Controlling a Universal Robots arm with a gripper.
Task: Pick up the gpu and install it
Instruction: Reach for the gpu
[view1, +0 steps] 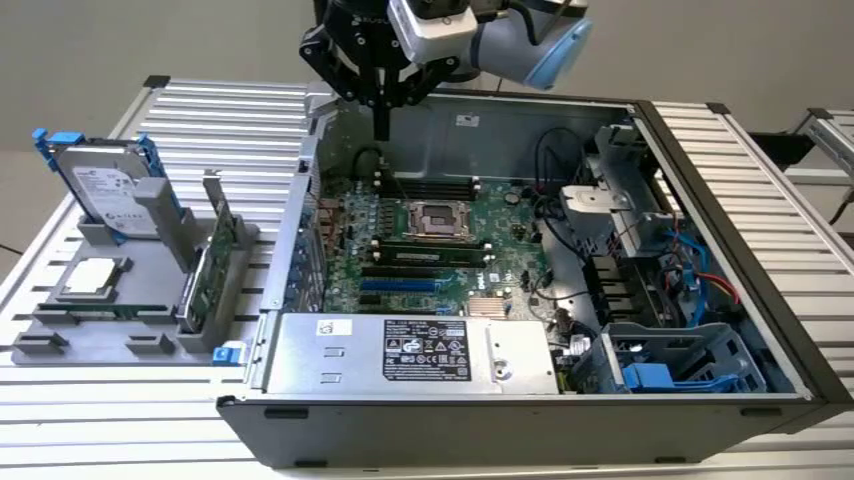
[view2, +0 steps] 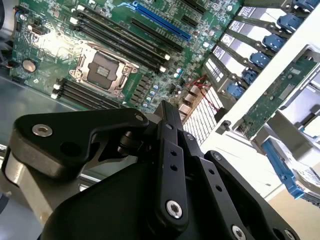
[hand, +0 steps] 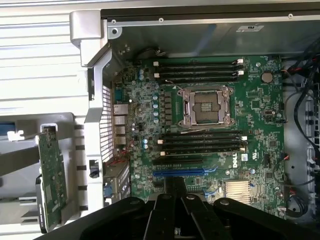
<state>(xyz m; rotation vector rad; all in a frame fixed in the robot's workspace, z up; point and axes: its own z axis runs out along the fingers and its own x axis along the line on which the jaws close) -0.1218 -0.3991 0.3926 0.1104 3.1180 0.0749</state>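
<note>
gripper (view1: 383, 122): hovering over the open computer case (view1: 507, 432); fingers pressing together, pinching nothing
gpu (view1: 211, 262): standing upright in the gray holder (view1: 40, 345); beside the case

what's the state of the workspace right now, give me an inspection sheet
surface: slatted metal table with an open computer case lying on it, motherboard exposed
job's things: gpu standing on edge in the grey holder beside the case, not installed
clutter: hard drive with blue frame and a silver square chip in the same holder
grippers: gripper shut, empty, hanging above the case
cables: red and blue cables and black cables inside the case
surroundings: plain wall
</note>
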